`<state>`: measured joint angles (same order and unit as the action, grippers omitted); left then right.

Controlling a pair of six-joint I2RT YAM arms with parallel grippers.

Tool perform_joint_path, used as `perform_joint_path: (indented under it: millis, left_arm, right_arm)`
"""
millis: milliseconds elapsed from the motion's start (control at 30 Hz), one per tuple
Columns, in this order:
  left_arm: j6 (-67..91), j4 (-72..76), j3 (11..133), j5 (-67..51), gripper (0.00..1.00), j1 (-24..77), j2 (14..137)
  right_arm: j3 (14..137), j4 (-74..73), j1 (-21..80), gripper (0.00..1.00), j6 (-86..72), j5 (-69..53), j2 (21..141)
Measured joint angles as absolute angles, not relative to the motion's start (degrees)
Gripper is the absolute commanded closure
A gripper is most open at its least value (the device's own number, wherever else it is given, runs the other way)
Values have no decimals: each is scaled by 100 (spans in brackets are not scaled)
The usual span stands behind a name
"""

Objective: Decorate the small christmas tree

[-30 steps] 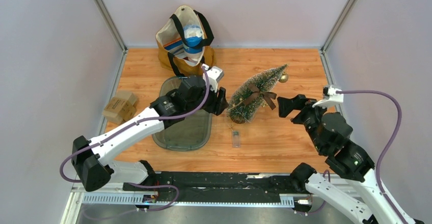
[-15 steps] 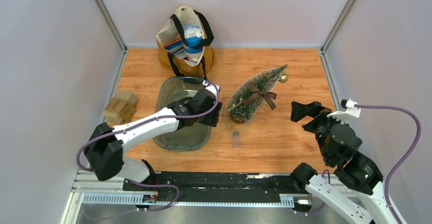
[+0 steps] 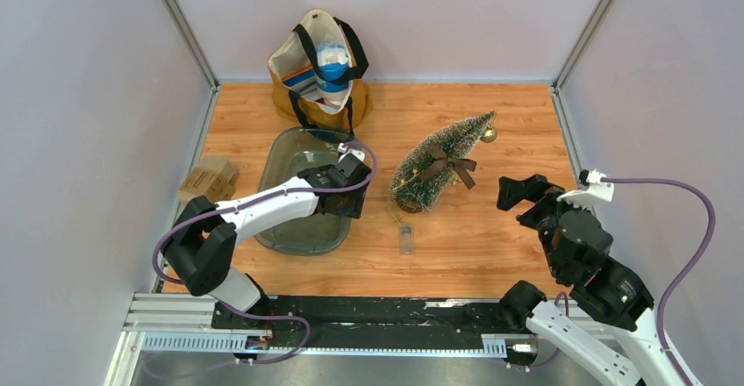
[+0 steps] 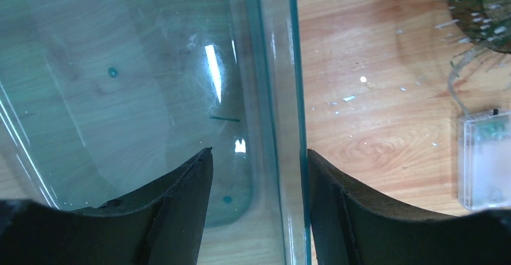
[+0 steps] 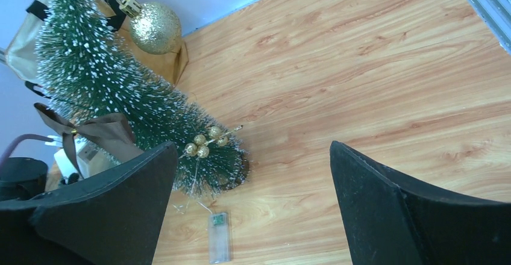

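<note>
Two grippers logged. Our left gripper (image 4: pixel 260 150) stands parted astride the tray (image 4: pixel 268 66) wall, unclamped; our right gripper (image 5: pixel 253 144) gapes empty near the tree (image 5: pixel 102 90).

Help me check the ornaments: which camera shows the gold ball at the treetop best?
Right wrist: the gold ball is large and sharp at the tip of the small christmas tree. Top external shows it only as a tiny speck. Left wrist misses it, catching just the tree's base edge.

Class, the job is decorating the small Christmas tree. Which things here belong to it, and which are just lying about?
Job: small christmas tree, brown bow, gold bauble, battery box, probably the clear tray.
Lying about: tote bag, cardboard boxes.
</note>
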<state>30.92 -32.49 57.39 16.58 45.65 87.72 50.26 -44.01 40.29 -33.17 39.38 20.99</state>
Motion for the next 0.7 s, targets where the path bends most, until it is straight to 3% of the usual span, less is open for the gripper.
perform_joint_path:
  millis: [100,133,167,400,500,700]
  left_arm:
    - [3059,-3297,5736,1658,34,4462,8711]
    - [3044,-3299,5732,1634,16,4442,8654]
    - [3024,-3271,5706,1584,14,4421,8560]
    - [2928,-3022,5564,1197,14,4412,7166]
    - [2869,-2939,5566,1168,14,4410,6530]
    - [2711,-2934,5564,891,14,3892,5769]
  right_arm:
    - [5022,-4412,4029,0,-3310,4007,2290]
    - [5022,-4427,4027,0,-3304,4051,2386]
    - [5022,-4451,4025,0,-3297,4088,2491]
    - [5022,-4685,3343,0,-3251,4101,2926]
    - [5022,-4722,2331,0,-3173,3581,3000]
    - [4952,-4654,-919,0,-2919,1061,3680]
